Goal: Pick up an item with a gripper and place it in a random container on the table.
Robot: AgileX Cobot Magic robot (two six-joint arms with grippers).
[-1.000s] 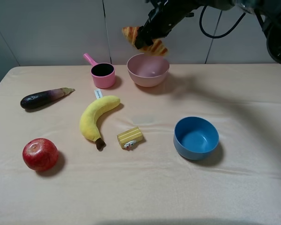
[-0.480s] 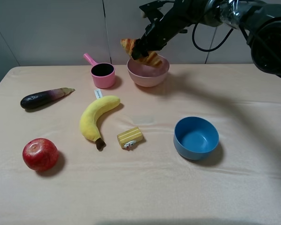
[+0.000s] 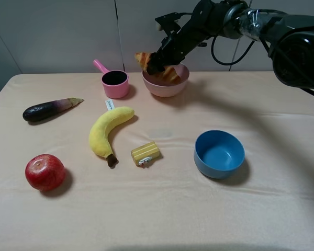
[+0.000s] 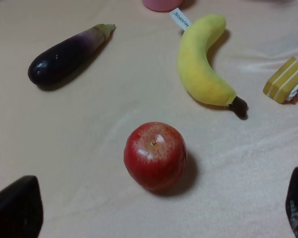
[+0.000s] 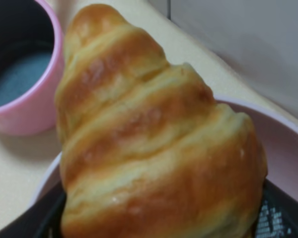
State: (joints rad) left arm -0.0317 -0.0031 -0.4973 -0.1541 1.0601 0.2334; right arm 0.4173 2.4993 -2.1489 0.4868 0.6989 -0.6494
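Right hand [image 3: 156,63] clamped on its load above the pale peach cloth tabletop [image 3: 261,115].
Round pale pink plastic bowl [image 3: 167,90] at far side; golden-brown ridged toy croissant [image 3: 170,75] pinched tilted, lower end inside the rim, upper end overhanging toward small pink handled cup [image 3: 115,84]. Risk: released here, overhanging end could lever it out over the rim; light bowl may skid.

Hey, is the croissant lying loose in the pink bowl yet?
No, the right gripper holds the croissant tilted over the pink bowl, one end poking out past its rim.
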